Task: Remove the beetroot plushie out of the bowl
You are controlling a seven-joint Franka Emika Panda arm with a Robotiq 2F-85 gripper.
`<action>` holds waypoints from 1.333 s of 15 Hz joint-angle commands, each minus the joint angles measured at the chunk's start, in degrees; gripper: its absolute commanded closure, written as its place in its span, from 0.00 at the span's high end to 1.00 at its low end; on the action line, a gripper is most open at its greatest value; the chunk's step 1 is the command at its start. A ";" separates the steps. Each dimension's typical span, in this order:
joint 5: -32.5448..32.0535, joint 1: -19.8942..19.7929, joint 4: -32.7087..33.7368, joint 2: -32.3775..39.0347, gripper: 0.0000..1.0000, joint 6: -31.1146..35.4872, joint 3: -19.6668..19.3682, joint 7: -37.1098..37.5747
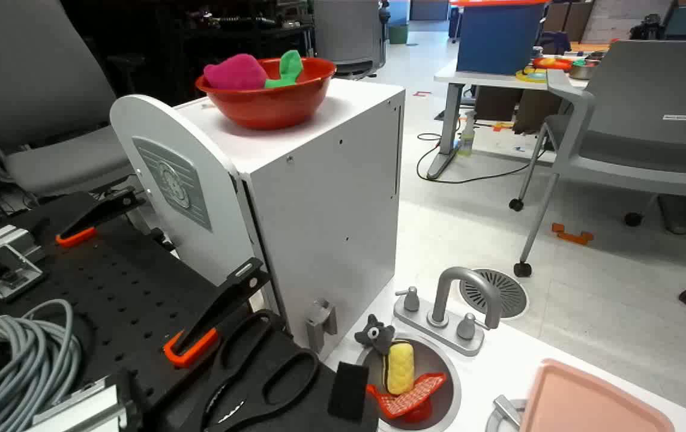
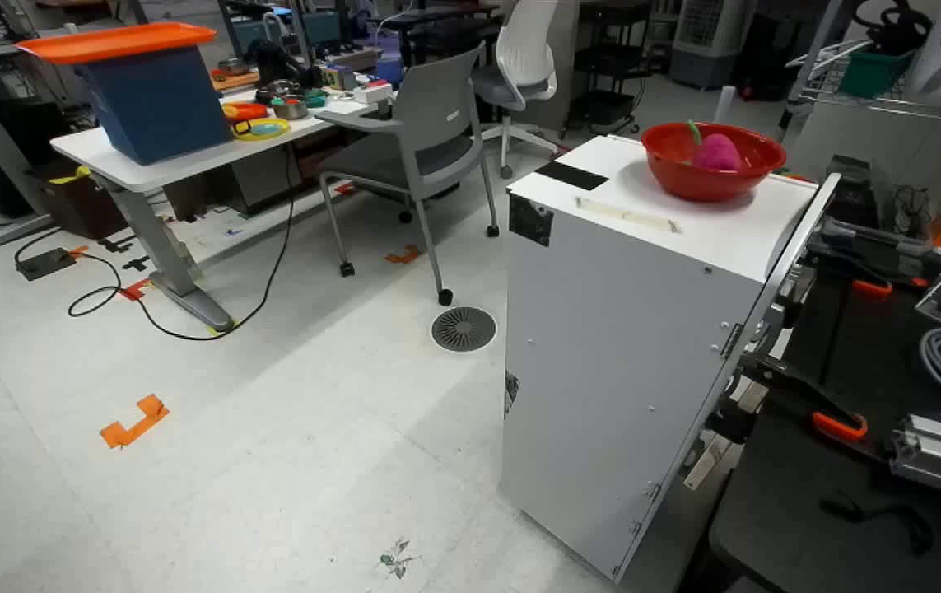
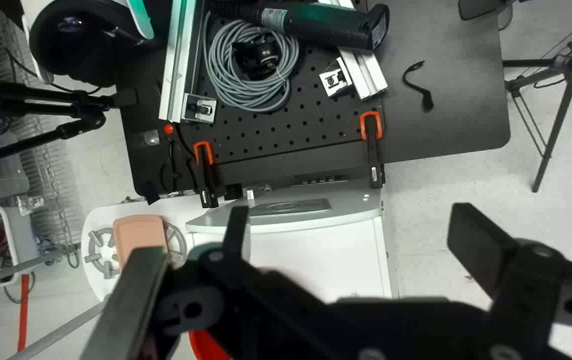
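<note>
A magenta beetroot plushie (image 1: 236, 73) with a green leaf lies in a red bowl (image 1: 267, 109). The bowl stands on top of a tall white cabinet (image 1: 330, 198). The plushie (image 2: 717, 154) and bowl (image 2: 691, 184) also show in an exterior view, where the plushie rests inside the bowl. My gripper (image 3: 352, 222) is open, with its fingers wide apart and nothing between them. It is out of view in both exterior views. In the wrist view the plushie is hidden; a red patch (image 3: 207, 345) shows at the bottom edge, too little to identify surely.
A black pegboard table (image 1: 108, 282) with orange-tipped clamps (image 1: 192, 348) and a grey cable coil (image 1: 24, 348) stands beside the cabinet. A toy sink (image 1: 454, 396) with toys and a tall faucet (image 1: 463, 288) is on its other side. A grey chair (image 1: 649, 120) stands farther off.
</note>
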 commanded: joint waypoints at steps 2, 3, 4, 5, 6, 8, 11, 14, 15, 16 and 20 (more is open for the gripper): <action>-0.52 1.91 0.15 0.31 1.00 -0.08 -1.62 0.58; -0.52 1.91 0.16 0.31 1.00 -0.08 -1.62 0.58; -0.52 1.91 0.16 0.31 1.00 -0.08 -1.62 0.58; -0.52 1.91 0.16 0.31 1.00 -0.08 -1.62 0.58; -0.52 1.91 0.16 0.31 1.00 -0.08 -1.62 0.58; -0.52 1.91 0.16 0.31 1.00 -0.08 -1.62 0.58; -0.52 1.91 0.16 0.31 1.00 -0.08 -1.62 0.58; -0.52 1.91 0.16 0.31 1.00 -0.08 -1.62 0.58; -0.52 1.91 0.16 0.31 1.00 -0.08 -1.62 0.58; -0.85 1.92 -0.19 0.07 1.00 0.10 -1.73 0.44; -1.42 1.58 -1.20 -0.61 1.00 0.29 -2.77 1.18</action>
